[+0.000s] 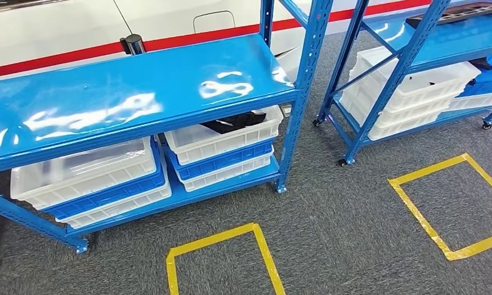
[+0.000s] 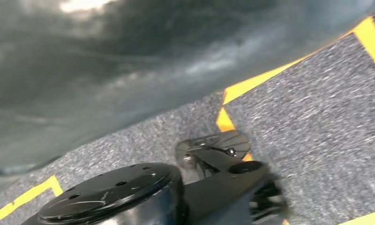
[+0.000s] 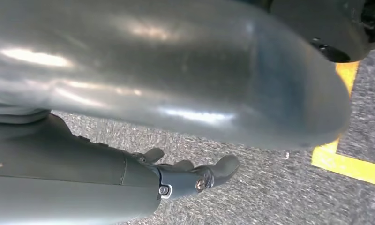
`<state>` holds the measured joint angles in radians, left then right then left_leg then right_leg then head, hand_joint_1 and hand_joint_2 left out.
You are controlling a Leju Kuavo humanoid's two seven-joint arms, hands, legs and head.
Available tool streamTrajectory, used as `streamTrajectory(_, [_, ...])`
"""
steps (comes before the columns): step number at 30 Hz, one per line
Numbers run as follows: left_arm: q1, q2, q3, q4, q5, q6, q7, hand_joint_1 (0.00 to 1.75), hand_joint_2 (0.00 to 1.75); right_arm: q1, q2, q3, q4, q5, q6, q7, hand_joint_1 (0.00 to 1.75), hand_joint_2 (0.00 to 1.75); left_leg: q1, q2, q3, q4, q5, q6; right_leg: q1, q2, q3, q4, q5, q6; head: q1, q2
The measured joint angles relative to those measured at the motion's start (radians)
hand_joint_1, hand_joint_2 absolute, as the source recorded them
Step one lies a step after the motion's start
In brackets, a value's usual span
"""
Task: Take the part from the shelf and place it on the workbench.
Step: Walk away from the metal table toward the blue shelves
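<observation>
Two blue shelves, black part in centre white bin, two yellow floor squares, right hand released, left hand's state unclear.

Black part lies in the top white crate on the blue shelf's lower tier, right stack.

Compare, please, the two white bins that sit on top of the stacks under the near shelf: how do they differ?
The left top bin is opaque white and shows nothing dark inside, while the right top bin is also opaque white and holds a dark part. The left one also lies nearer the camera and looks wider; the right one sits further back, beside the blue upright. Both rest on a blue bin above another white one, on the lower shelf.
</observation>
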<state>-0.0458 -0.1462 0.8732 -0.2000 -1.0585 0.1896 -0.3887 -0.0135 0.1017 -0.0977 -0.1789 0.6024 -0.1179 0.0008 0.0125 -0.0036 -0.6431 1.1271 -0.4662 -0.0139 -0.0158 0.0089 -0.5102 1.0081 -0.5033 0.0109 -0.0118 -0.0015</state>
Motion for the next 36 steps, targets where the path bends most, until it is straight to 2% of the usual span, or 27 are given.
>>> streamTrajectory(1, [-0.001, 0.001, 0.000, 0.000, 0.000, 0.000, 0.000, 0.00, 0.00, -0.001, 0.000, 0.000, 0.000, 0.000, 0.000, 0.000, 0.00, 0.00, -0.001, 0.000, 0.024, -0.048, 0.015, 0.003, 0.002, 0.001, 0.003, 0.000, -0.007, 0.006, -0.001, 0.000])
streamTrajectory(2, [-0.003, 0.001, 0.000, 0.000, 0.000, 0.000, 0.000, 0.00, 0.00, -0.003, 0.000, 0.000, 0.000, 0.000, 0.000, 0.000, 0.00, 0.00, -0.004, -0.001, 0.037, -0.072, 0.014, 0.007, 0.005, 0.001, 0.004, -0.001, -0.013, 0.012, -0.001, 0.000])
streamTrajectory(5, [-0.004, 0.001, 0.000, 0.000, 0.000, 0.000, 0.000, 0.00, 0.00, -0.006, 0.000, 0.000, 0.000, 0.000, 0.000, 0.000, 0.00, 0.00, -0.007, -0.004, 0.048, -0.085, 0.002, 0.023, 0.004, 0.000, 0.009, -0.005, -0.021, 0.027, 0.001, 0.000])
streamTrajectory(6, [-0.003, 0.001, 0.000, 0.000, 0.000, 0.000, 0.000, 0.00, 0.00, -0.006, 0.000, 0.000, 0.000, 0.000, 0.000, 0.000, 0.00, 0.00, -0.006, -0.005, 0.053, -0.089, 0.001, 0.029, 0.003, 0.000, 0.003, 0.010, -0.029, 0.030, 0.002, 0.000])
streamTrajectory(7, [-0.003, 0.001, 0.000, 0.000, 0.000, 0.000, 0.000, 0.00, 0.00, -0.006, 0.000, 0.000, 0.000, 0.000, 0.000, 0.000, 0.00, 0.00, -0.004, -0.005, 0.057, -0.093, 0.000, 0.035, 0.003, -0.001, -0.014, 0.045, -0.044, 0.030, 0.005, 0.000])
streamTrajectory(8, [-0.004, 0.001, 0.000, 0.000, 0.000, 0.000, 0.000, 0.00, 0.00, -0.005, 0.000, 0.000, 0.000, 0.000, 0.000, 0.000, 0.00, 0.00, -0.003, -0.005, 0.062, -0.095, -0.003, 0.041, 0.003, -0.002, -0.048, 0.103, -0.065, 0.028, 0.007, 0.000])
streamTrajectory(10, [-0.005, 0.000, 0.000, 0.000, -0.001, 0.000, 0.000, 0.00, 0.00, -0.005, 0.000, 0.000, 0.000, 0.002, 0.001, 0.000, 0.00, 0.00, -0.004, -0.005, 0.068, -0.096, -0.012, 0.048, 0.003, -0.002, -0.141, 0.244, -0.105, 0.024, 0.010, 0.000])
streamTrajectory(11, [-0.005, 0.000, 0.000, 0.000, -0.001, 0.000, 0.000, 0.00, 0.00, -0.004, 0.000, 0.000, 0.000, 0.004, 0.002, 0.000, 0.00, 0.00, -0.005, -0.006, 0.073, -0.096, -0.017, 0.050, 0.003, -0.002, -0.178, 0.288, -0.108, 0.028, 0.010, 0.000])
streamTrajectory(12, [-0.004, 0.000, 0.000, 0.000, -0.001, 0.000, 0.000, 0.00, 0.00, -0.002, -0.001, 0.000, 0.000, 0.006, 0.002, 0.000, 0.00, 0.00, -0.005, -0.008, 0.080, -0.096, -0.023, 0.050, 0.003, -0.002, -0.195, 0.292, -0.092, 0.035, 0.010, 0.000])
streamTrajectory(13, [-0.004, 0.000, 0.000, 0.000, -0.001, 0.000, 0.000, 0.00, 0.00, -0.001, -0.001, 0.000, 0.000, 0.009, 0.002, 0.000, 0.00, 0.00, -0.005, -0.010, 0.089, -0.096, -0.030, 0.049, 0.003, -0.002, -0.191, 0.256, -0.059, 0.045, 0.010, 0.000])
streamTrajectory(14, [-0.004, 0.000, 0.000, 0.000, -0.001, 0.000, 0.000, 0.00, 0.00, -0.001, -0.002, 0.000, 0.000, 0.011, 0.003, 0.000, 0.00, 0.00, -0.005, -0.012, 0.100, -0.096, -0.037, 0.047, 0.002, -0.003, -0.172, 0.189, -0.016, 0.055, 0.011, 0.000])
streamTrajectory(15, [-0.004, 0.000, 0.000, 0.001, -0.001, 0.000, 0.000, 0.00, 0.00, -0.001, -0.003, 0.000, 0.000, 0.012, 0.004, 0.000, 0.00, 0.00, -0.007, -0.013, 0.107, -0.095, -0.046, 0.043, 0.004, -0.004, -0.147, 0.119, 0.023, 0.058, 0.011, 0.000])
streamTrajectory(16, [-0.004, -0.001, 0.000, 0.001, -0.001, 0.000, -0.001, 0.00, 0.00, -0.002, -0.003, 0.000, 0.000, 0.012, 0.005, 0.000, 0.00, 0.00, -0.009, -0.014, 0.111, -0.096, -0.054, 0.038, 0.006, -0.005, -0.125, 0.065, 0.049, 0.054, 0.012, 0.000])
streamTrajectory(17, [-0.005, -0.001, 0.000, 0.001, -0.001, 0.000, -0.001, 0.00, 0.00, -0.003, -0.004, 0.000, 0.001, 0.013, 0.007, 0.000, 0.00, 0.00, -0.012, -0.015, 0.114, -0.096, -0.062, 0.033, 0.008, -0.006, -0.110, 0.032, 0.063, 0.046, 0.012, 0.000])
streamTrajectory(19, [-0.005, 0.000, 0.000, 0.001, -0.001, 0.000, -0.001, 0.00, 0.00, -0.004, -0.003, 0.000, 0.001, 0.014, 0.011, 0.000, 0.00, 0.00, -0.014, -0.016, 0.119, -0.102, -0.072, 0.024, 0.013, -0.005, -0.100, 0.021, 0.061, 0.027, 0.011, 0.000])
streamTrajectory(21, [-0.006, 0.000, 0.000, 0.000, -0.001, 0.000, -0.002, 0.00, 0.00, -0.003, -0.003, 0.000, 0.001, 0.015, 0.014, -0.001, 0.00, 0.00, -0.010, -0.013, 0.122, -0.092, -0.081, 0.013, 0.006, -0.004, -0.090, 0.015, 0.057, 0.013, 0.010, 0.000])
streamTrajectory(22, [-0.006, 0.000, 0.000, 0.000, -0.001, 0.000, -0.002, 0.00, 0.00, -0.003, -0.004, 0.000, 0.001, 0.016, 0.015, -0.001, 0.00, 0.00, -0.008, -0.010, 0.112, -0.064, -0.095, 0.008, 0.002, -0.004, -0.081, 0.012, 0.053, 0.005, 0.009, 0.000])
streamTrajectory(23, [-0.006, 0.000, 0.000, 0.000, -0.001, 0.001, -0.001, 0.00, 0.00, -0.003, -0.003, 0.000, 0.001, 0.017, 0.016, -0.002, 0.00, 0.00, -0.007, -0.007, 0.089, -0.014, -0.116, 0.003, -0.002, -0.004, -0.071, 0.010, 0.049, -0.004, 0.008, 0.000])
streamTrajectory(25, [-0.005, 0.001, 0.001, 0.000, -0.001, 0.001, -0.001, 0.00, 0.00, -0.004, -0.003, 0.000, 0.001, 0.018, 0.018, -0.003, 0.00, 0.00, -0.007, -0.005, 0.008, 0.122, -0.163, -0.004, 0.000, -0.005, -0.053, 0.009, 0.035, -0.014, 0.007, 0.000])
streamTrajectory(26, [-0.005, 0.001, 0.001, 0.000, -0.001, 0.001, -0.001, 0.00, 0.00, -0.004, -0.002, 0.000, 0.001, 0.019, 0.018, -0.003, 0.00, 0.00, -0.005, -0.004, -0.030, 0.173, -0.170, -0.006, 0.000, -0.005, -0.044, 0.009, 0.028, -0.016, 0.007, 0.000])
streamTrajectory(27, [-0.004, 0.001, 0.001, 0.000, -0.001, 0.001, -0.001, 0.00, 0.00, -0.004, -0.002, 0.000, 0.001, 0.019, 0.019, -0.003, 0.00, 0.00, -0.004, -0.004, -0.052, 0.189, -0.156, -0.007, -0.001, -0.003, -0.033, 0.009, 0.020, -0.015, 0.007, 0.000])
streamTrajectory(28, [-0.004, 0.001, 0.001, 0.000, -0.001, 0.001, -0.001, 0.00, 0.00, -0.002, -0.002, 0.000, 0.001, 0.019, 0.019, -0.004, 0.00, 0.00, -0.001, -0.003, -0.056, 0.166, -0.121, -0.008, -0.001, -0.001, -0.021, 0.009, 0.012, -0.012, 0.007, 0.000])
streamTrajectory(30, [-0.003, 0.002, 0.001, 0.001, -0.001, 0.001, -0.001, 0.00, 0.00, 0.000, -0.001, 0.000, 0.001, 0.019, 0.019, -0.004, 0.00, 0.00, 0.003, -0.001, -0.019, 0.047, -0.028, -0.008, -0.002, 0.002, 0.003, 0.009, -0.007, -0.004, 0.007, 0.000])
streamTrajectory(31, [-0.003, 0.002, 0.001, 0.001, -0.001, 0.001, -0.001, 0.00, 0.00, -0.001, -0.001, 0.000, 0.001, 0.019, 0.019, -0.004, 0.00, 0.00, 0.003, -0.001, 0.005, -0.009, 0.000, -0.007, 0.001, 0.003, 0.011, 0.011, -0.017, 0.002, 0.006, 0.000])
streamTrajectory(32, [-0.004, 0.002, 0.001, 0.001, -0.001, 0.001, -0.001, 0.00, 0.00, -0.002, 0.000, 0.000, 0.001, 0.020, 0.019, -0.004, 0.00, 0.00, 0.003, -0.002, 0.022, -0.046, 0.014, -0.003, 0.003, 0.003, 0.015, 0.010, -0.024, 0.007, 0.005, 0.000])
streamTrajectory(33, [-0.004, 0.001, 0.001, 0.001, -0.001, 0.002, -0.001, 0.00, 0.00, -0.003, 0.000, 0.000, 0.001, 0.020, 0.019, -0.004, 0.00, 0.00, 0.001, -0.003, 0.030, -0.062, 0.014, 0.000, 0.005, 0.004, 0.016, 0.010, -0.029, 0.009, 0.005, 0.000])
streamTrajectory(36, [-0.005, 0.001, 0.002, 0.002, 0.000, 0.010, -0.002, 0.00, 0.00, -0.004, 0.000, 0.000, 0.001, 0.022, 0.019, -0.004, 0.00, 0.00, -0.004, -0.008, 0.031, -0.068, 0.011, 0.008, 0.004, 0.003, 0.020, 0.000, -0.030, 0.007, 0.008, 0.000])
